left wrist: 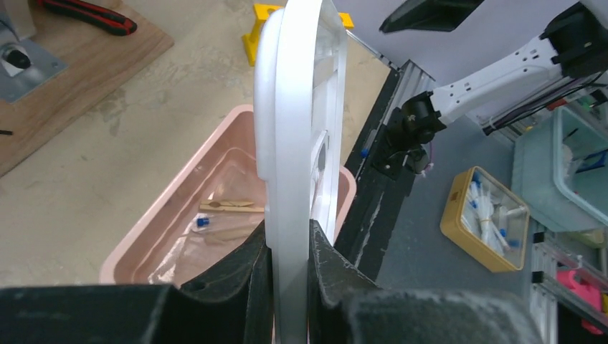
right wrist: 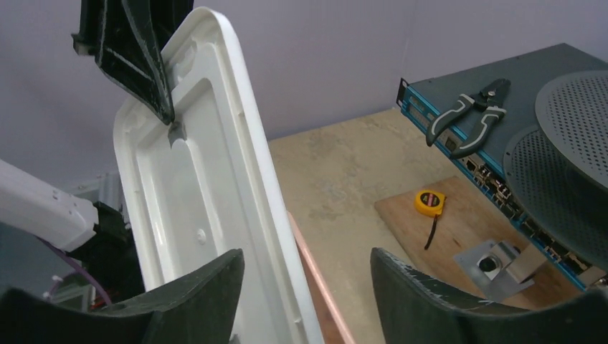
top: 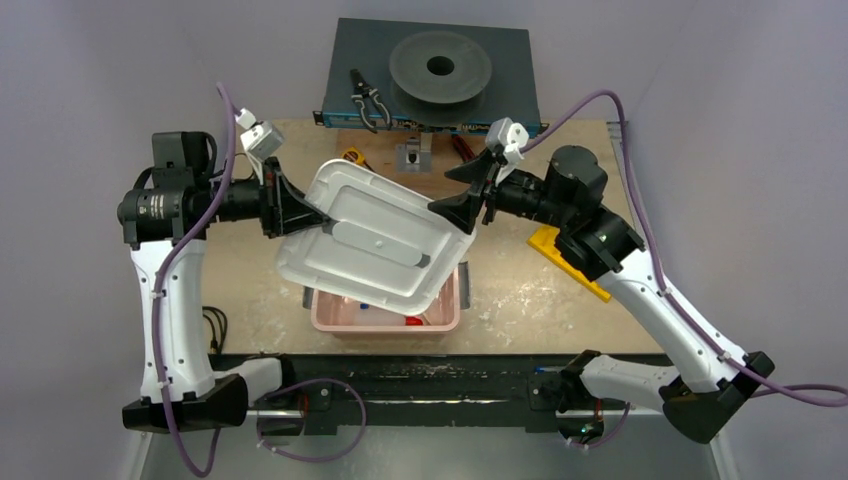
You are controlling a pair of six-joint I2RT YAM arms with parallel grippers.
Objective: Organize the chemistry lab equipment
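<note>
Both arms raised, wrists turned inward. Left gripper clamped on lid edge; right gripper jaws spread wide.

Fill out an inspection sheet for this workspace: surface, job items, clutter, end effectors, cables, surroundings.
Surface: beige table, scuffed and stained.
Job items: pink bin at the near edge holds wooden sticks and a blue-capped tube. A white lid is held tilted above it, not seated.
Clutter: pliers on the far equipment box; yellow tape measure and red-handled tool on the wooden board.
End effectors: left end effector is clamped on the lid's edge. Right end effector is open beside the opposite edge.
Cables: purple cable loops off each arm, clear of the bin.
Surroundings: grey walls; a yellow box of tubes sits below the table.
</note>
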